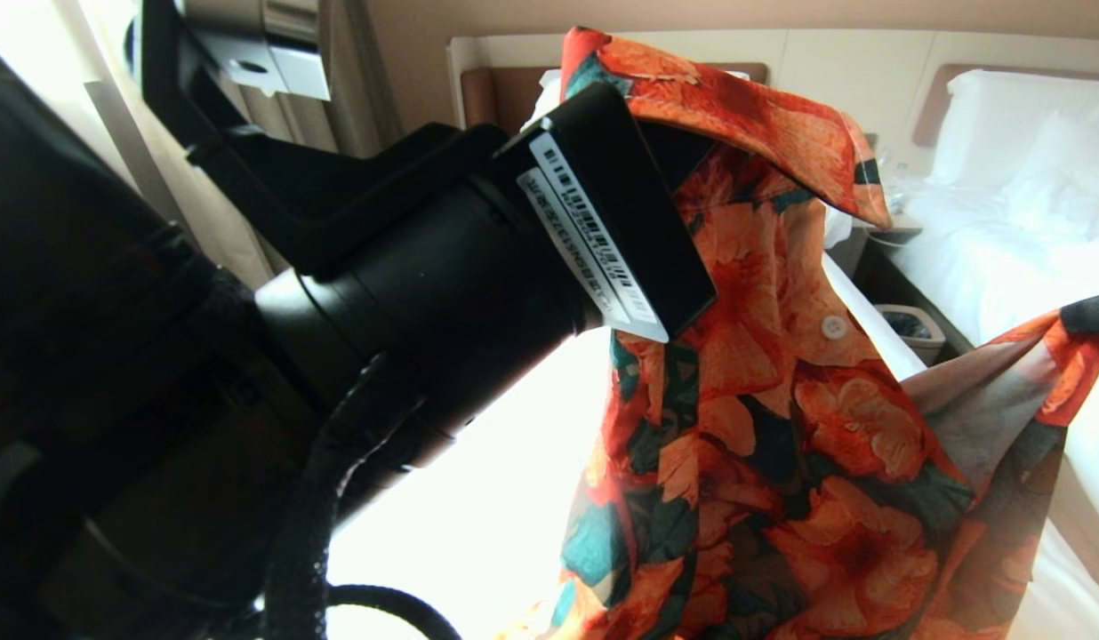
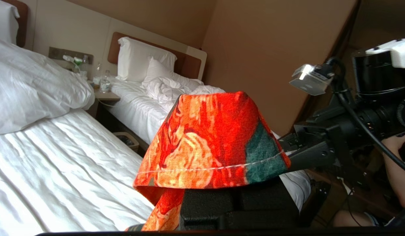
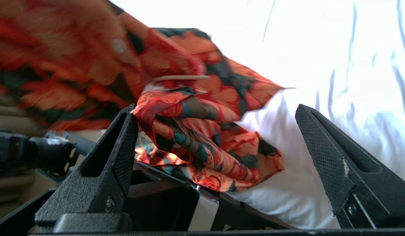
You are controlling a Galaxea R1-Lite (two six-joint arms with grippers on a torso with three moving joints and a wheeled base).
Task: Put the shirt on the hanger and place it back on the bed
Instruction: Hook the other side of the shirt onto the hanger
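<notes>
The shirt hangs above the bed, pinched by the closed left gripper; the right gripper, wide and empty, must next find the hanger, I'd say.

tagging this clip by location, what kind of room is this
Most likely a twin hotel room: two white beds with brown headboards, a nightstand with water bottles between them, and a small bin on the floor in the gap.
</notes>
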